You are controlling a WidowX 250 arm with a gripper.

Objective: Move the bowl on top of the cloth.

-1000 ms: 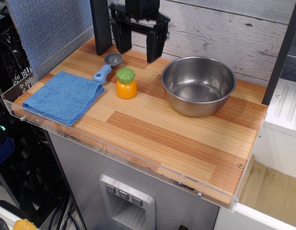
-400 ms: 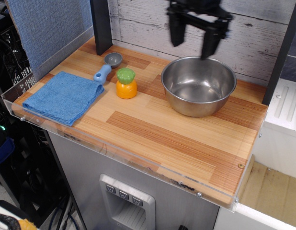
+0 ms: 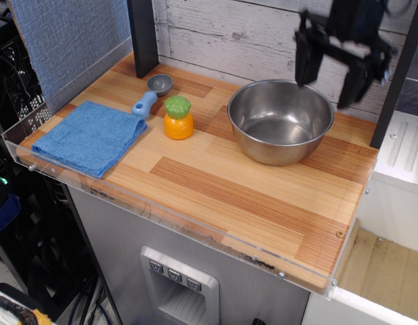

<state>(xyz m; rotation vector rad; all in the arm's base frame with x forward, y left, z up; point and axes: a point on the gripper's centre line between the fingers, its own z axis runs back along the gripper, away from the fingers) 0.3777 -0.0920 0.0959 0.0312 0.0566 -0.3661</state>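
Observation:
The shiny steel bowl (image 3: 280, 120) stands upright and empty on the right half of the wooden tabletop. The folded blue cloth (image 3: 90, 137) lies flat at the left front corner, well apart from the bowl. My black gripper (image 3: 329, 82) hangs open and empty in the air over the bowl's far right rim, its two fingers spread wide and not touching the bowl. It is slightly blurred.
A small grey scoop with a blue handle (image 3: 151, 93) and an orange toy with a green top (image 3: 178, 117) sit between cloth and bowl. A black post (image 3: 143, 34) stands at the back left, another dark post (image 3: 398, 74) at the right. The table has a clear plastic rim (image 3: 161, 210).
My gripper has swept right along the back wall, from above the scoop to above the bowl's far right rim. It stayed open. Bowl and cloth have not moved.

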